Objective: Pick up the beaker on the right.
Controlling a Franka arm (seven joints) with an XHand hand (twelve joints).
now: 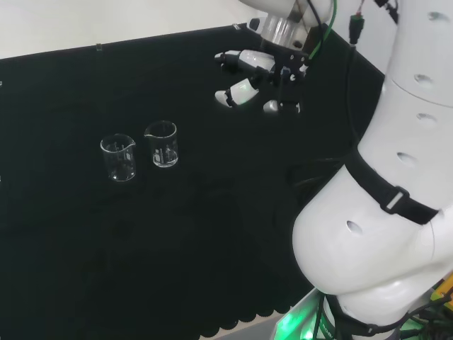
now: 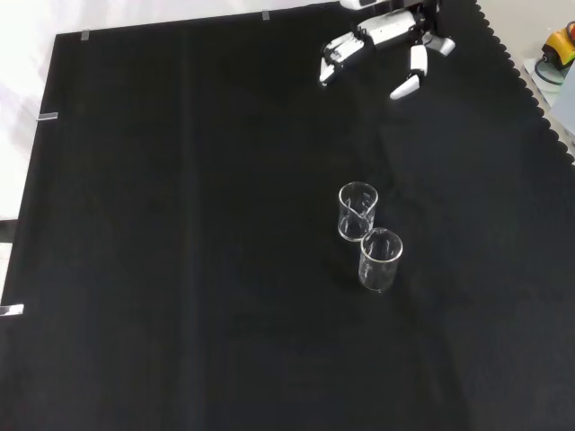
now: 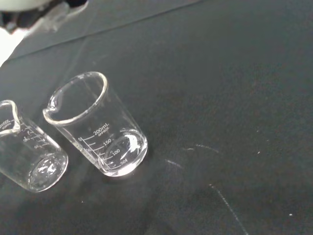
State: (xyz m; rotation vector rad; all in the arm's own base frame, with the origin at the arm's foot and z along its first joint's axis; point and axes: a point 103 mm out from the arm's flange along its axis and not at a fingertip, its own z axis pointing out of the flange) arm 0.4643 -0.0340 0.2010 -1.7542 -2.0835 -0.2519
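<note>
Item 1: your target beaker [image 1: 162,144], clear glass, sits left of centre in the head view, upright, long axis vertical, mouth up, its spout toward the frame's left. Item 2: a second beaker [image 1: 119,157] just beside it on the left, apart. The front view stacks them instead, target [image 2: 357,210] above neighbour [image 2: 380,259]. The wrist view alone gives you printed scale marks. Item 3: hand [image 1: 256,64], upper centre of the head view, fingers relaxed, holding nothing, well apart from both over the black worktop [image 1: 212,241].
</note>
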